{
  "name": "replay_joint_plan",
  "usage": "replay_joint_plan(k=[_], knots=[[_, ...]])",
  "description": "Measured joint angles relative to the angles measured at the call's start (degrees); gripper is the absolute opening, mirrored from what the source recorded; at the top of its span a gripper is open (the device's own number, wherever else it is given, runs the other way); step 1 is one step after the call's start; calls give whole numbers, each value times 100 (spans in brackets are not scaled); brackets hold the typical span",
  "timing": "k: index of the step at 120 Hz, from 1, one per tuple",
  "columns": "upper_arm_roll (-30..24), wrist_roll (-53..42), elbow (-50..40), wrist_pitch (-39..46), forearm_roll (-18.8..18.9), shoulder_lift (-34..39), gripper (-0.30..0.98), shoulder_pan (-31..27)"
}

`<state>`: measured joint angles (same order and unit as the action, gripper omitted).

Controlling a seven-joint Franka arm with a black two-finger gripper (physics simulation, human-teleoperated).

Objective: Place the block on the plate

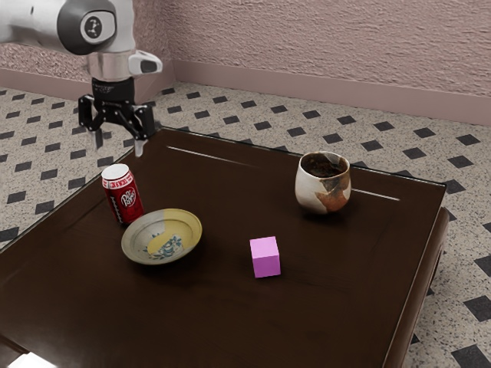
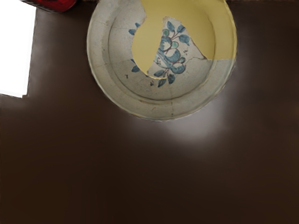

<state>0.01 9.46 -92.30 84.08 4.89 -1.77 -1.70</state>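
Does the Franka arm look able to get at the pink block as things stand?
Probably yes: the open gripper holds nothing, and the pink block stands apart from the plate and cup, with nothing on top of it.

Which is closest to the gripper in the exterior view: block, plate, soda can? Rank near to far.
From the gripper, as the exterior view shows it:
1. Soda can, just below the gripper in that view.
2. Plate, beside the can.
3. Block, on the table, past the plate toward the view's right.

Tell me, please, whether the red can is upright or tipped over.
Upright: the red can stands on the table, its pale top facing up.
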Motion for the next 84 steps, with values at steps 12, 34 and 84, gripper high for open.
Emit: replay_joint_plan(k=[12,34,84], knots=[[-9,-124,-1,114,-1,-1,69,111],[-7,-286,72,603,-69,-612,69,639],[-255,-682,1160,1624,-320,-2373,69,573]])
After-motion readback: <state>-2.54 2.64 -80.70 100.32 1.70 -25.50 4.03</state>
